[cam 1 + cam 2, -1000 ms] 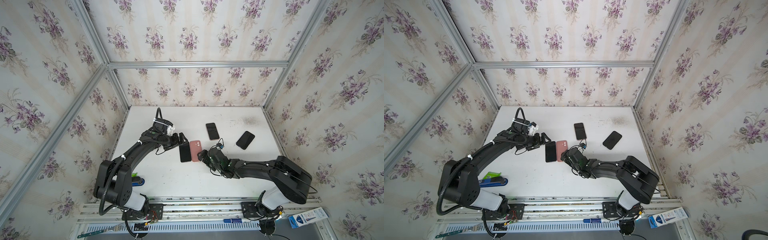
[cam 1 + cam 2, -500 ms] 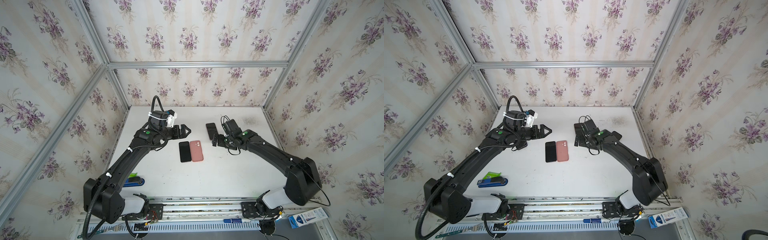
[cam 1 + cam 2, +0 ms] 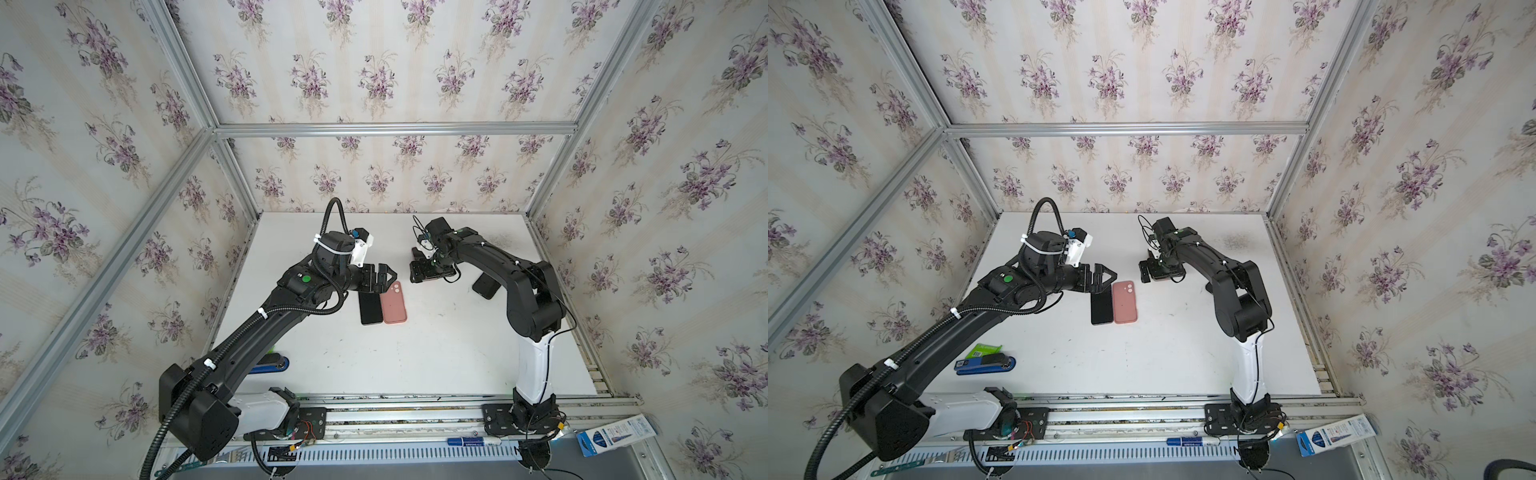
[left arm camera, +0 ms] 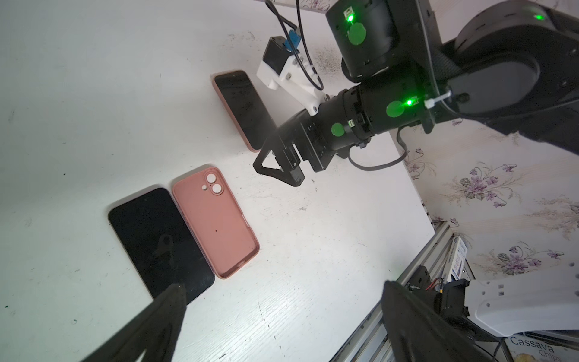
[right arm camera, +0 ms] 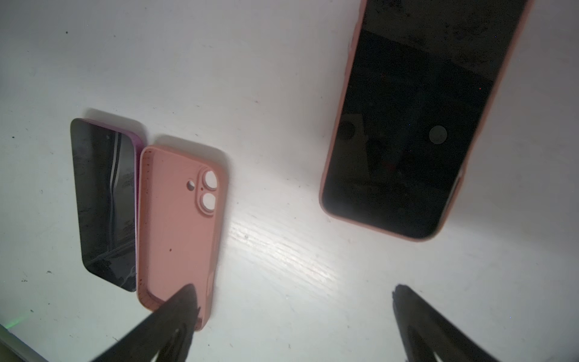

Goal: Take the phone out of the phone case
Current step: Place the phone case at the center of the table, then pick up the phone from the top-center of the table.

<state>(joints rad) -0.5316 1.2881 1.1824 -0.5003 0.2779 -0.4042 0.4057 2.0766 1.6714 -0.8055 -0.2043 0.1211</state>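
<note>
A bare black phone (image 3: 371, 308) lies flat beside an empty pink phone case (image 3: 395, 302) at mid-table, seen in both top views; the two are side by side and nearly touching. My left gripper (image 3: 388, 278) hovers just behind them, open, with nothing between its fingers. My right gripper (image 3: 415, 272) hangs open and empty to the right of the case. In the left wrist view the phone (image 4: 159, 241) and case (image 4: 216, 219) lie at the lower left. The right wrist view shows the phone (image 5: 105, 203) and case (image 5: 178, 219).
A second phone in a pink case (image 5: 407, 125) lies face up under the right gripper. A dark phone (image 3: 484, 286) sits partly behind the right arm. A blue stapler (image 3: 984, 365) and a green packet (image 3: 984, 351) lie at the front left. Floral walls enclose the table.
Both grippers have moved away from the phone and pink case. The right arm swung back toward the far side; the left arm rose. Phone and case stayed in place.
</note>
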